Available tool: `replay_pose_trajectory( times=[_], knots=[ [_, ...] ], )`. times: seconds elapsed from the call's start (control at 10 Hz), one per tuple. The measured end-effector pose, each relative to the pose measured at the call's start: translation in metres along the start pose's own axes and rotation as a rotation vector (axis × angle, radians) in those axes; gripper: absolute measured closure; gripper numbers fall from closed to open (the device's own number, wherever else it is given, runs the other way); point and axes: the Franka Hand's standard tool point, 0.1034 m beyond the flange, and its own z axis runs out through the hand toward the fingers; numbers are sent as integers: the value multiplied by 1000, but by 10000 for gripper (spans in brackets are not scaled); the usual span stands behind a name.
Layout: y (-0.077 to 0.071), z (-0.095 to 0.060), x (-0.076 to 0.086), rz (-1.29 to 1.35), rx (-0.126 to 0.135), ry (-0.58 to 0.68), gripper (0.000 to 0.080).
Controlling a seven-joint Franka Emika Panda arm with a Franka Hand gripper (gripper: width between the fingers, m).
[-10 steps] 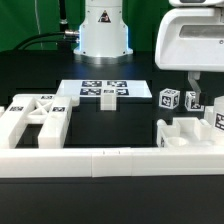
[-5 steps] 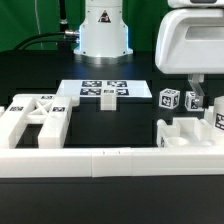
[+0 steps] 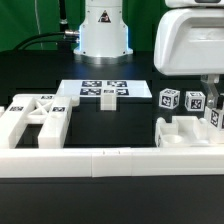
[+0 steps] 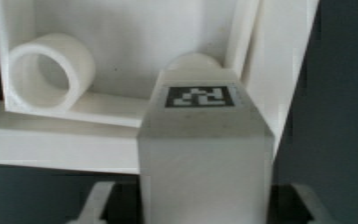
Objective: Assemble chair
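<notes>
White matte plastic, chunky and square: the tagged bar [image 4: 202,150] fills the middle of the wrist view. The gripper [image 3: 211,90] is about half open, closing on it at the exterior view's right edge. The bar stands by the frame piece [image 3: 185,132] in the lower right. Two tagged blocks [image 3: 168,99] sit just above that in the picture. More chair parts [image 3: 35,115] lie bunched at lower left. The marker board [image 3: 100,90] lies mid-frame, and the border wall [image 3: 100,160] runs along the bottom.
</notes>
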Motion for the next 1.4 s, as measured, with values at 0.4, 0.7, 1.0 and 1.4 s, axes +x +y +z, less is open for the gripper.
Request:
replay_pose_trajectory(
  times=[0.4, 0.7, 1.0, 1.4],
  knots=[
    [-1, 0, -1, 258, 4, -1, 515],
    [3, 1, -1, 541, 4, 15, 514],
    [5, 1, -3, 906, -16, 9, 514],
    [7, 1, -5, 1165, -28, -9, 514]
  ],
)
